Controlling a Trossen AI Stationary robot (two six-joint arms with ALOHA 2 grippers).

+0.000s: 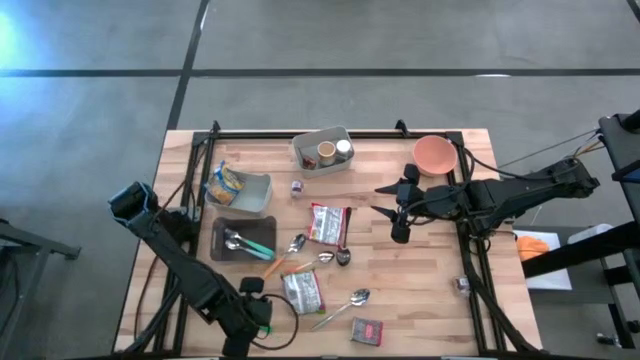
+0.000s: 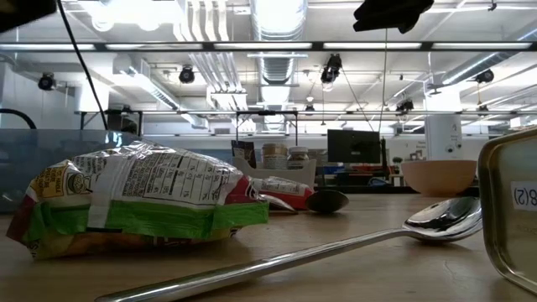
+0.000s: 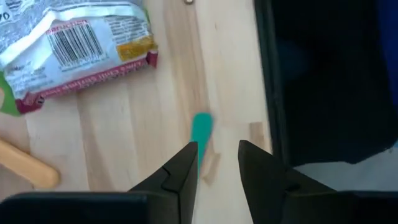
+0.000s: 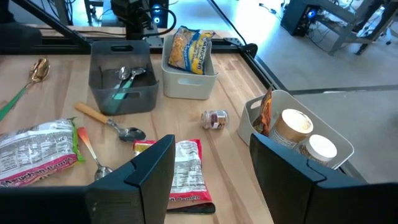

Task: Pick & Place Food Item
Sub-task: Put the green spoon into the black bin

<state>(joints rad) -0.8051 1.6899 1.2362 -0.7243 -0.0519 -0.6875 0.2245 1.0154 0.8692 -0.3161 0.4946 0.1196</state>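
A white-and-green snack packet (image 1: 303, 291) (image 3: 74, 50) lies flat on the wooden table near its front edge. A red-and-white packet (image 1: 328, 223) (image 4: 180, 171) lies flat at mid-table. My left gripper (image 1: 262, 318) (image 3: 217, 146) points down at the table's near edge, just left of the snack packet. It is open, with bare wood and part of a teal handle between its fingers. The teal handle (image 3: 201, 134) lies by one fingertip. My right gripper (image 1: 395, 215) (image 4: 211, 143) hangs open above the table, right of the red packet, holding nothing.
A dark tray (image 1: 243, 240) holds utensils. A light bin (image 1: 245, 190) holds a yellow chip bag. A white bin (image 1: 322, 150) with cups and a pink bowl (image 1: 435, 155) stand at the back. Spoons (image 1: 352, 300), a small red packet (image 1: 367, 330) and the black table frame (image 3: 267, 74) lie near my left gripper.
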